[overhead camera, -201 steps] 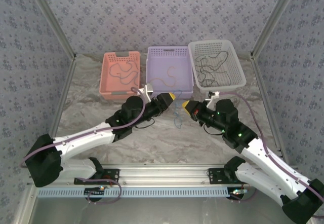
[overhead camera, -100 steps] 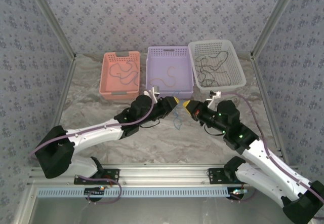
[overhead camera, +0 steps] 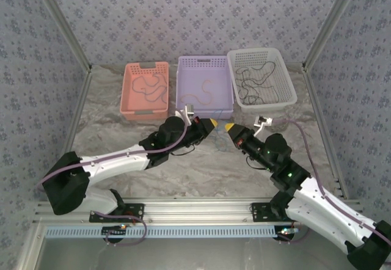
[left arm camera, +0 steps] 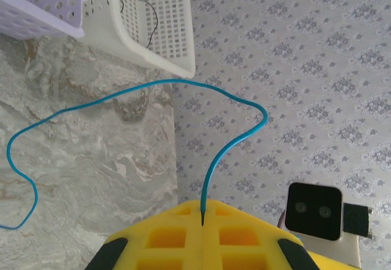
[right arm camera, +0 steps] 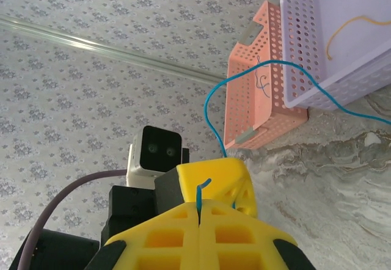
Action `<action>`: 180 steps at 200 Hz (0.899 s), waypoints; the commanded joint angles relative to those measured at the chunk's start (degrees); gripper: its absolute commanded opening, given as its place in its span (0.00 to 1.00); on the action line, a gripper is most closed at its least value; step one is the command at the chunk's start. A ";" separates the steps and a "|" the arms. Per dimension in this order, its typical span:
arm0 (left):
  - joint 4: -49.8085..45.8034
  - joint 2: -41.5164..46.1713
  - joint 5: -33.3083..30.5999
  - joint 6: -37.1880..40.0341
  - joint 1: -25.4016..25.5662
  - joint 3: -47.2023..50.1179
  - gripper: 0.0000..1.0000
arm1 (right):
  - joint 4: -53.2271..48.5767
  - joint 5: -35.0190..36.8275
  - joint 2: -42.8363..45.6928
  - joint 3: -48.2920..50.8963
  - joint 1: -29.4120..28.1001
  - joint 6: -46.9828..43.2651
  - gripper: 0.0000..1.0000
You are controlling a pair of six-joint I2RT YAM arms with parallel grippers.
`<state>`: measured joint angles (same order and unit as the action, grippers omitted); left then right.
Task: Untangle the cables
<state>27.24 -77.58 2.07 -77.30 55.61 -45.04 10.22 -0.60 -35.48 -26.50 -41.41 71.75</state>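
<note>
Here both arms meet tip to tip over the middle of the desk (overhead camera: pixel 201 166), and the coming move turns on how the blue cable (left arm camera: pixel 153 87) runs away from that meeting point. The left tool (overhead camera: pixel 211 123) is clenched on the cable. In its wrist view the cord rises straight out of the seam between the 2 yellow pads, bends over ahead of the tool, then sweeps off to the tool's left and sags down onto the desk in a loose loop. The right tool (overhead camera: pixel 228 126) is likewise clamped on blue cord, with only a short stub showing above its own seam. Just beyond its tip the cord arcs up and away to that tool's right, passing in front of the purple basket (overhead camera: pixel 204 58). So the 2 pinch points sit close together, and most of the free length hangs below and between both tools, with only a little toward the baskets. Neither arm is clearly nearer the slack. The pink basket (overhead camera: pixel 129 69), the purple basket and the white basket (overhead camera: pixel 256 52) each hold at least 1 cable already, so the blue one looks like the last. Drawing the tools apart would likely lay its long axis across the desk from side to side.
</note>
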 commanded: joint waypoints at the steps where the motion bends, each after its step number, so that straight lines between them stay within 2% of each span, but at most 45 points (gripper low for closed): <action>1: -3.84 4.15 -1.50 4.95 -0.12 -1.31 0.00 | -5.10 0.54 1.37 -2.09 -0.05 -3.97 0.11; 10: -7.52 4.78 -0.66 8.20 -0.32 -3.17 0.00 | -12.41 -0.50 2.01 -4.70 0.21 -5.87 0.21; 29: -15.50 5.33 1.35 15.33 -0.42 -7.07 0.00 | -27.79 -4.24 2.18 -12.99 2.44 -15.39 0.35; 53: -25.54 5.43 4.06 24.79 -0.68 -11.82 0.00 | -40.31 -12.07 0.73 -21.86 6.71 -28.32 0.41; 61: -28.97 5.55 4.09 27.69 -0.77 -13.13 0.00 | -43.79 -17.10 -1.02 -25.14 9.33 -33.15 0.42; 86: -33.04 6.03 6.93 34.17 -2.00 -14.96 0.00 | -50.19 -29.72 -7.21 -31.17 15.97 -40.24 0.42; 102: -33.20 6.75 8.49 36.52 -2.92 -14.97 0.00 | -49.72 -34.57 -9.61 -30.65 19.79 -37.93 0.41; 119: -30.15 7.70 11.33 39.58 -3.09 -13.73 0.00 | -39.31 -41.77 -9.63 -24.61 22.82 -27.42 0.39; 138: -26.75 8.92 14.40 43.32 -3.10 -11.79 0.00 | -31.38 -43.62 -8.87 -19.26 22.05 -18.47 0.36; 180: -21.35 9.81 21.40 50.13 -3.14 -8.63 0.00 | -21.26 -44.72 -8.98 -14.40 18.40 -8.42 0.35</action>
<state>1.06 -68.97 17.37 -33.85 52.49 -54.96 -21.76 -40.77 -45.32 -42.70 -21.65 54.11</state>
